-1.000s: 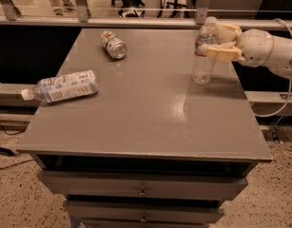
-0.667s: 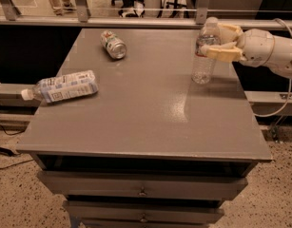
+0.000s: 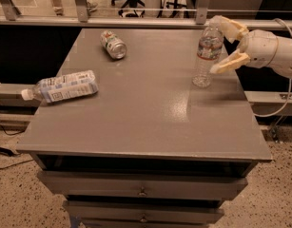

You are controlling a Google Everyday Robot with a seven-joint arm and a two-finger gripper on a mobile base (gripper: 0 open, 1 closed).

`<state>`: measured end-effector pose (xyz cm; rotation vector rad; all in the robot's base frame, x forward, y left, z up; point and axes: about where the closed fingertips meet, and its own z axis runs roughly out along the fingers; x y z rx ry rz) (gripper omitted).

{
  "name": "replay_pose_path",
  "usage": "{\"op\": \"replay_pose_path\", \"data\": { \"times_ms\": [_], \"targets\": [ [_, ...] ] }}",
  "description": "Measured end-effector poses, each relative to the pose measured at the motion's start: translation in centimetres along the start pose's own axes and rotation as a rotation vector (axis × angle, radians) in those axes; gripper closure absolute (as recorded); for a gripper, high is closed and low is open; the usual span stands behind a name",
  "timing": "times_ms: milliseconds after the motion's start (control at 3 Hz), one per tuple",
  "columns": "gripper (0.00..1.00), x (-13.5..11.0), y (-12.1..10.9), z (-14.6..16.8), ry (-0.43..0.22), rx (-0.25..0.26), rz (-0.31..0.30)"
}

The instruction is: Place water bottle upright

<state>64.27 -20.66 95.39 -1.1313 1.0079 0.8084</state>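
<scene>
Upright near the right edge of the desk (image 3: 136,127), toward its far side, stands the bottle (image 3: 205,56). My tool (image 3: 219,45) reaches in from the right with its fingers spread, one by the cap and one lower down the body; I cannot tell whether either touches. A larger bottle (image 3: 62,86) lies at the left edge, and a can (image 3: 113,44) lies on its side farther back.

The gripper (image 3: 213,45) is seen at the upper right of the view, carried level on a white arm (image 3: 274,51) extended from the right. Its two fingers (image 3: 228,63) are spread wide apart.
</scene>
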Motion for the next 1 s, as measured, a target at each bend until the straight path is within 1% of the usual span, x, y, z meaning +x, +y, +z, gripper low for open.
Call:
{"op": "replay_pose_path", "data": {
  "times_ms": [333, 667, 1000],
  "targets": [
    [0.00, 0.0, 0.0, 0.0, 0.000, 0.000, 0.000],
    [0.00, -3.1, 0.3, -2.5, 0.041, 0.058, -0.045],
    [0.00, -7.7, 1.9, -6.1, 0.130, 0.163, -0.079]
  ]
}}
